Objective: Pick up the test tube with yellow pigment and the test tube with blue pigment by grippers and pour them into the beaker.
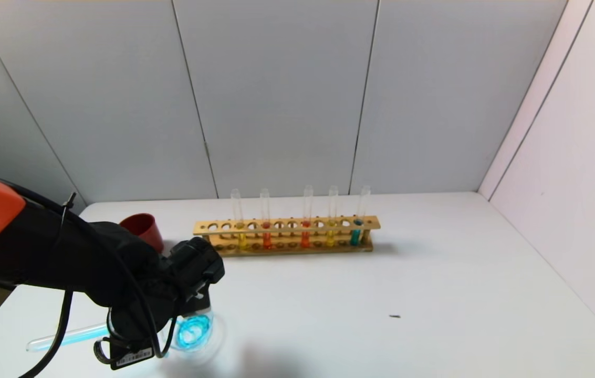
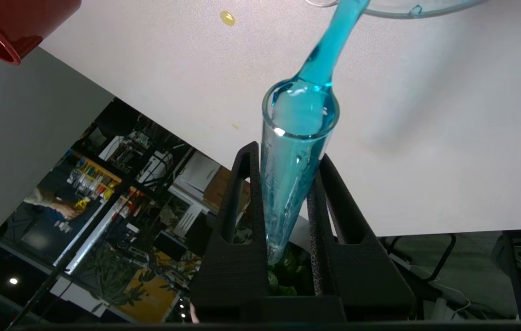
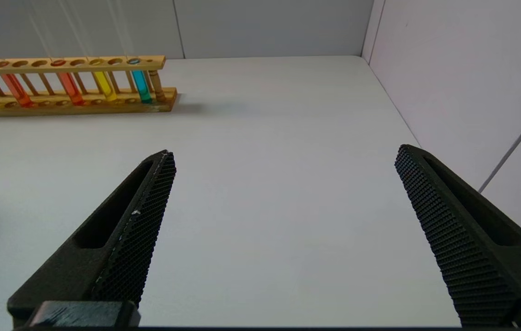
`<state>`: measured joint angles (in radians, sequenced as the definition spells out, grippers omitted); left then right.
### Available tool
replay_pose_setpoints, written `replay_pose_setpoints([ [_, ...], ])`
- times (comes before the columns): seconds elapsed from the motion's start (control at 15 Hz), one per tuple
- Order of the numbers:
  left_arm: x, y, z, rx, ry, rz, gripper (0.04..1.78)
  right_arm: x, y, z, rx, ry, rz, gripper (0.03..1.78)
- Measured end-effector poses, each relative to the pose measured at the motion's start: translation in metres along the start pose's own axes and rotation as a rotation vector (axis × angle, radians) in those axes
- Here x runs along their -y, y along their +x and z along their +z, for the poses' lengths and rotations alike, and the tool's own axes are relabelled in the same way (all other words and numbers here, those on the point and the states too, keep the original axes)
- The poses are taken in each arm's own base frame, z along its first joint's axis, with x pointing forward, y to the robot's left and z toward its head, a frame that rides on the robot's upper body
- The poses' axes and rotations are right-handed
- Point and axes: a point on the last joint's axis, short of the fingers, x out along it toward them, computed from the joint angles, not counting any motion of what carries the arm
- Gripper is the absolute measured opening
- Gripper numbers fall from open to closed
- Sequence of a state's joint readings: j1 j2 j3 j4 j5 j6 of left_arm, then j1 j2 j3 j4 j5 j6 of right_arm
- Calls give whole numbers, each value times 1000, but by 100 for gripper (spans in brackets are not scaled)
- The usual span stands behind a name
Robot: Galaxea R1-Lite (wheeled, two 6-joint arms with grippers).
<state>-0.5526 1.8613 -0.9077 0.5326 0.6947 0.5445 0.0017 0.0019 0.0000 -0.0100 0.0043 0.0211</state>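
Left gripper (image 2: 288, 161), label unreadable

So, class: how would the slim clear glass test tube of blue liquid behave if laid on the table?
The slim clear glass test tube, held by the left gripper, is round and smooth, so it would probably roll. Thin glass likely makes it fragile. Wet with blue liquid, it may be slippery.

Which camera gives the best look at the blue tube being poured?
The left wrist view: the test tube with blue pigment is in the middle of the picture, liquid streaming out. The head view shows only its end behind the arm; the right wrist view misses it.
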Motion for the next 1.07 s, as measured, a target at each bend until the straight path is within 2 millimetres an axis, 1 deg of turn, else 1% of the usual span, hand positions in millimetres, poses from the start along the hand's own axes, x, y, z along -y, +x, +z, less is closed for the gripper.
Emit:
replay_pose_setpoints([
  [0.6, -4, -3, 14, -36, 52, -2, 30, 0, 0, 0, 0, 0, 0, 174],
  [1.07, -7, -7, 20, -84, 112, -31, 30, 0, 0, 0, 0, 0, 0, 174],
])
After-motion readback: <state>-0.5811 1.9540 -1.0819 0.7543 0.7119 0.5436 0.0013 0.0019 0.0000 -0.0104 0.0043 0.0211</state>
